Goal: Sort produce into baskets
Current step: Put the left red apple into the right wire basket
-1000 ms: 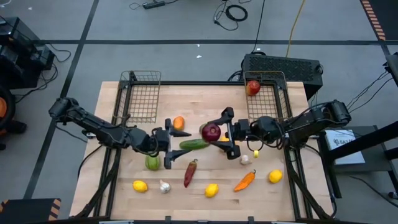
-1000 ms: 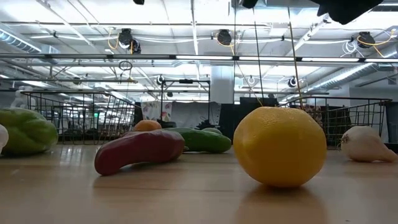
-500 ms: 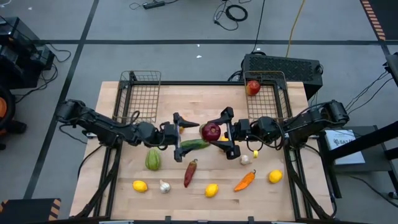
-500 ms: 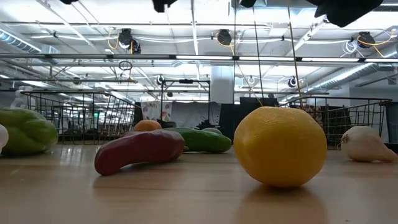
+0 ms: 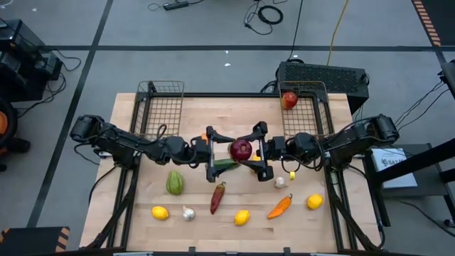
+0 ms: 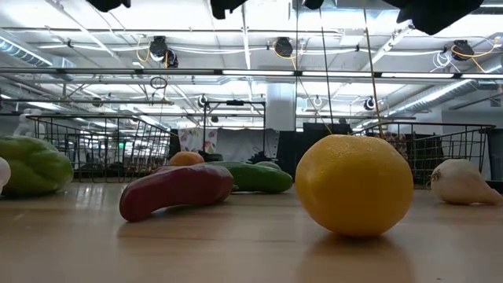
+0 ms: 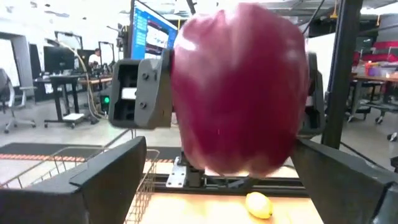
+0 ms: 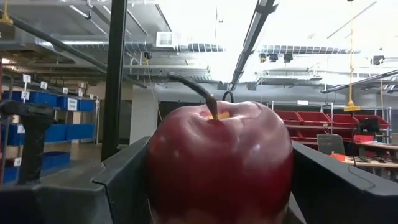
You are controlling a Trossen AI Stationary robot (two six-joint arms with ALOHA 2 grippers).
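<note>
Red apple [image 5: 241, 150] (stem up) held mid-table; baskets [image 5: 161, 109] behind.

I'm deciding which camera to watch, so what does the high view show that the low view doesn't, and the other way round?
Only the high view shows the right tool gripping the red apple above the table, the open left tool facing it, and a second apple in the right basket. Only the low view shows the room's ceiling lights. Both show the cucumber, red chilli, a lemon and green squash.
</note>
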